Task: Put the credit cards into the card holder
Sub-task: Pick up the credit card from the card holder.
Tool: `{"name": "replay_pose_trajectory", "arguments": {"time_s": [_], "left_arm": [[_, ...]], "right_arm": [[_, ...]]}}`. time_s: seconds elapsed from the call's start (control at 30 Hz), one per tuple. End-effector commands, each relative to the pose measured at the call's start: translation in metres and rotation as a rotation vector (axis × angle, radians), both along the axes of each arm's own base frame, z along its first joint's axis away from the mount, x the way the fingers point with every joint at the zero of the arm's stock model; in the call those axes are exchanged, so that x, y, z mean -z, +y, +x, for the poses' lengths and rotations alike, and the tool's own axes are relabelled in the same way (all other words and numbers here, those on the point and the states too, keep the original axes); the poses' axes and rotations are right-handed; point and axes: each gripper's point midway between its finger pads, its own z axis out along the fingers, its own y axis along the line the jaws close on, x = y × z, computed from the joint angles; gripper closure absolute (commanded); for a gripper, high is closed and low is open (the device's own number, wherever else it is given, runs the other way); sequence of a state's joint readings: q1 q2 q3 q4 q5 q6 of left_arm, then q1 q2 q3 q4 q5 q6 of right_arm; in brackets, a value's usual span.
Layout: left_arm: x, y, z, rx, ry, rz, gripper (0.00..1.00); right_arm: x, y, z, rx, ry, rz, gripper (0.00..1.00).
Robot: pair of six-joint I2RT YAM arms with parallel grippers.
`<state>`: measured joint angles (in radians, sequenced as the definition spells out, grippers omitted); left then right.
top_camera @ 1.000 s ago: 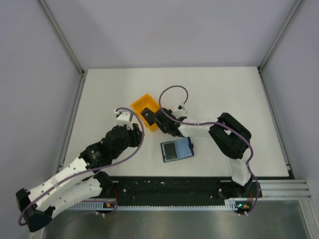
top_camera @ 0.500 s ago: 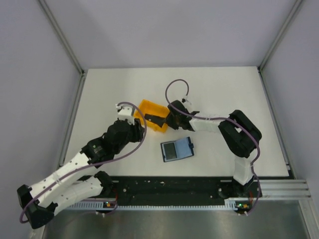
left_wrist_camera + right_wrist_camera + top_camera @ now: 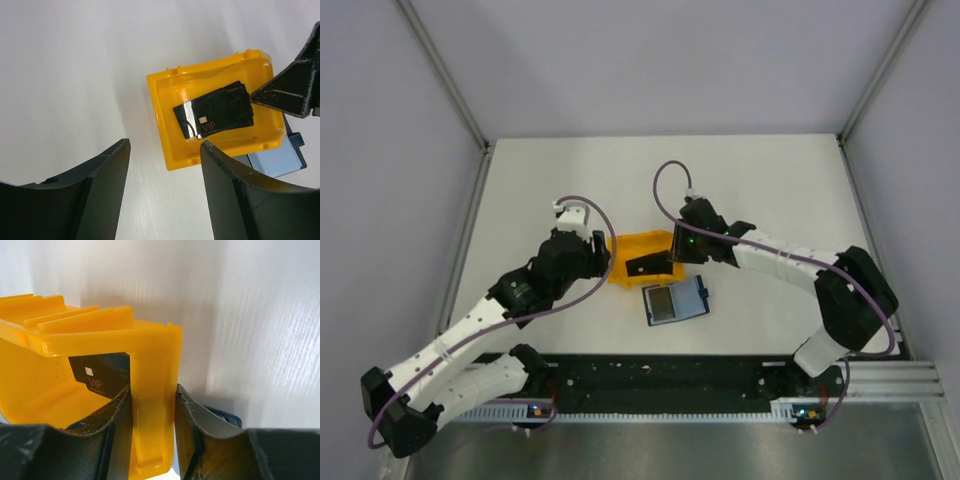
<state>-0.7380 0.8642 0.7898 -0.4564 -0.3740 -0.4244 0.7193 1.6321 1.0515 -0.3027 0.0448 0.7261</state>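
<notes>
While the cards (image 3: 215, 116) lie in the bin (image 3: 161, 120), nothing is loaded: your right tool (image 3: 152, 407) clamps the bin wall, your left tool (image 3: 165, 185) stands wide and empty, and the holder (image 3: 675, 300) lies open just beside the bin.

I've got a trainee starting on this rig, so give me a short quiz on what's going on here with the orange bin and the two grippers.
1. Where do the cards lie?
2. True or false: the left gripper holds a card.
3. The right gripper is shut on: A) a card, B) the wall of the bin, C) nothing.

Key: 1, in the bin. 2, false: it is open and empty, beside the bin. 3, B.
</notes>
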Motion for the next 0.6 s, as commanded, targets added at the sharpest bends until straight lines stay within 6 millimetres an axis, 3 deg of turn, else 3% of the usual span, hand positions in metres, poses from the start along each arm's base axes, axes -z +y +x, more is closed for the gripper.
{"name": "replay_pose_trajectory", "arguments": {"time_s": [0.0,0.17,0.4,0.5,0.57], "left_arm": [[0.014,-0.008,-0.006,0.027,0.034,-0.05,0.32],[0.027,-0.024,-0.014,0.083,0.066,-0.136,0.27],[0.036,-0.041,-0.015,0.107,0.105,-0.216,0.27],[0.036,-0.05,-0.015,0.125,0.118,-0.263,0.31],[0.037,-0.055,-0.017,0.135,0.129,-0.283,0.39]], "right_arm": [[-0.034,-0.003,-0.018,-0.114,-0.066,0.048,1.0],[-0.044,-0.004,-0.03,-0.141,-0.069,0.09,1.0],[-0.056,-0.002,-0.038,-0.162,-0.079,0.14,1.0],[-0.062,-0.001,-0.04,-0.165,-0.1,0.167,1.0],[-0.064,-0.003,-0.04,-0.159,-0.118,0.172,1.0]]}}
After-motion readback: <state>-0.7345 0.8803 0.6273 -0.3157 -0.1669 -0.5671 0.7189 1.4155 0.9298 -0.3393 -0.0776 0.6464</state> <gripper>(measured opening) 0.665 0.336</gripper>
